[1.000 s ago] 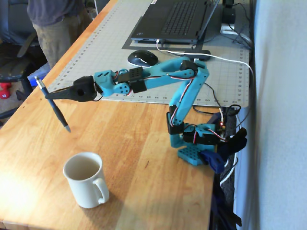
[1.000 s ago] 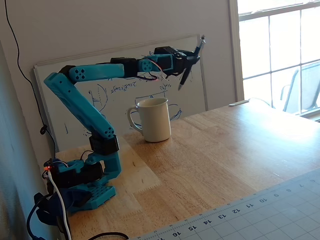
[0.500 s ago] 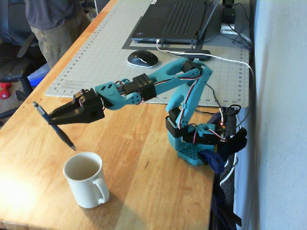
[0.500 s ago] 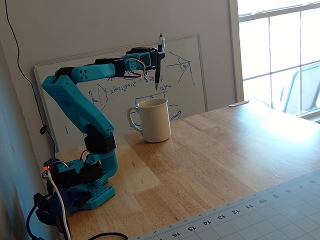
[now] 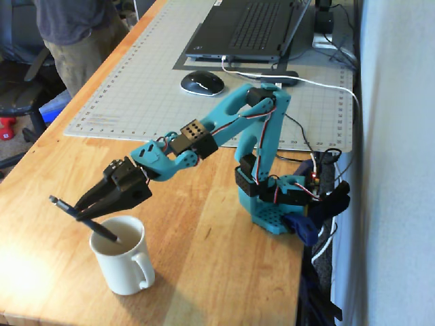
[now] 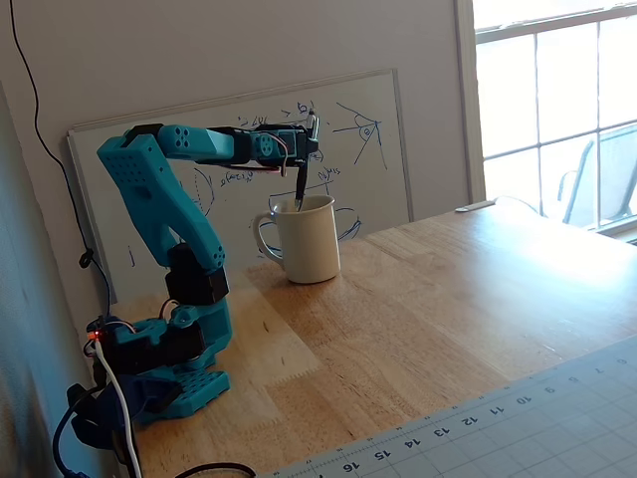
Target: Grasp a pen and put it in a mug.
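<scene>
The cream-white mug (image 5: 124,263) stands on the wooden table near its front edge; in the other fixed view it (image 6: 307,242) stands in front of the whiteboard, handle to the left. The dark pen (image 5: 81,217) is tilted, its lower end inside the mug's mouth and its upper end sticking out to the left; in the other fixed view it (image 6: 303,177) slants down into the mug. My gripper (image 5: 84,210) is shut on the pen just above the mug's rim; it also shows in the other fixed view (image 6: 304,154).
A grey cutting mat (image 5: 136,88) carries a laptop (image 5: 248,27) and a mouse (image 5: 202,83) behind the arm. A person (image 5: 78,34) stands at the table's far left edge. A whiteboard (image 6: 378,169) leans against the wall. The arm's base (image 5: 275,204) is right of the mug.
</scene>
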`<action>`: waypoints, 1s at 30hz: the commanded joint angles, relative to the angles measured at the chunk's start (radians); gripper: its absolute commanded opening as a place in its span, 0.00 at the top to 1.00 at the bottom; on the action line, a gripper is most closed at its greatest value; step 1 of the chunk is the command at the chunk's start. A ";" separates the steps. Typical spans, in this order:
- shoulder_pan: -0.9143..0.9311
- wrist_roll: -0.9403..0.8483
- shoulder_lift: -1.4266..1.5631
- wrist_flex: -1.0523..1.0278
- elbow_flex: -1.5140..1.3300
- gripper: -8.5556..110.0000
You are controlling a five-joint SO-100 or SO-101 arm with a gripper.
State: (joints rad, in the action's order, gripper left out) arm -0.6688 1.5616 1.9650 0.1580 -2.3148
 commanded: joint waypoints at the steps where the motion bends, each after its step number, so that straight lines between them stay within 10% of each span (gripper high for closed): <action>1: -0.003 -0.018 0.032 0.031 -0.017 0.90; 16: 0.012 -0.012 0.290 0.031 -0.236 0.75; 30: 0.138 -0.164 0.634 -0.219 -0.390 0.84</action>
State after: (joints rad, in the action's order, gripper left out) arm -0.5645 1.4972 2.5019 0.0706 -2.7259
